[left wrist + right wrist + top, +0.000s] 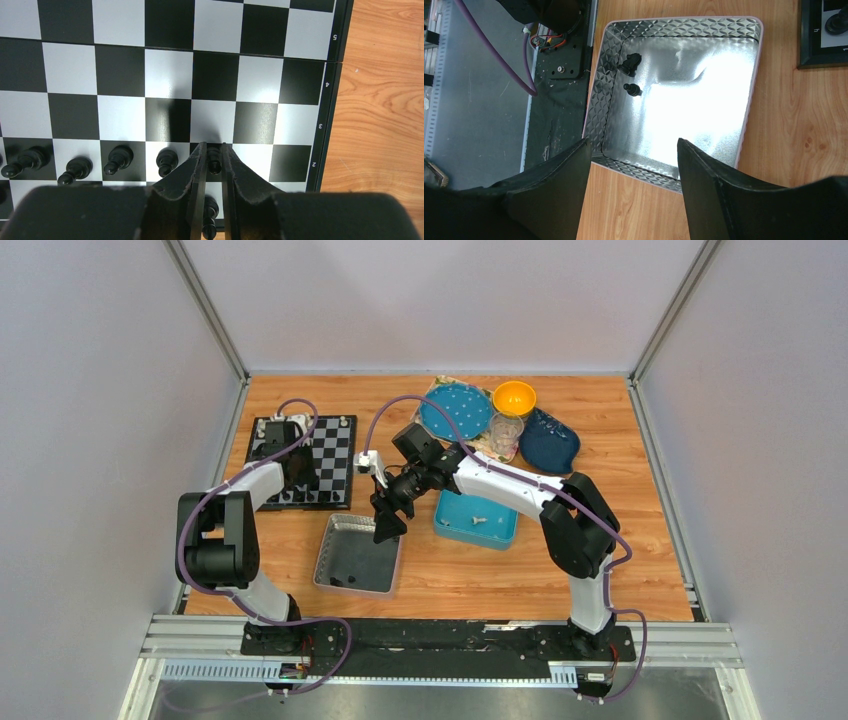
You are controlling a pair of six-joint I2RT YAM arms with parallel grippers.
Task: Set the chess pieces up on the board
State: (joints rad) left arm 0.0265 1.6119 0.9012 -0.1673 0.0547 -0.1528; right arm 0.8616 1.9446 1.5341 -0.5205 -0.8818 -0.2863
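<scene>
Where right gripper (634, 143) hovers, silver tray (684, 24), two black pieces (630, 63) inside.

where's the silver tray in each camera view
top external: silver tray near the centre, right claw over its corner
left wrist: not in it
right wrist: fills the middle, two black pieces inside
shared landmark: the chessboard, in all three

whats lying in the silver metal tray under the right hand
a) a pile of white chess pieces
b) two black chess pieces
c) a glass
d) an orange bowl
b: the right wrist view shows two black chess pieces near one corner of the silver tray, beneath the open right hand, and nothing else visible in it.
</scene>
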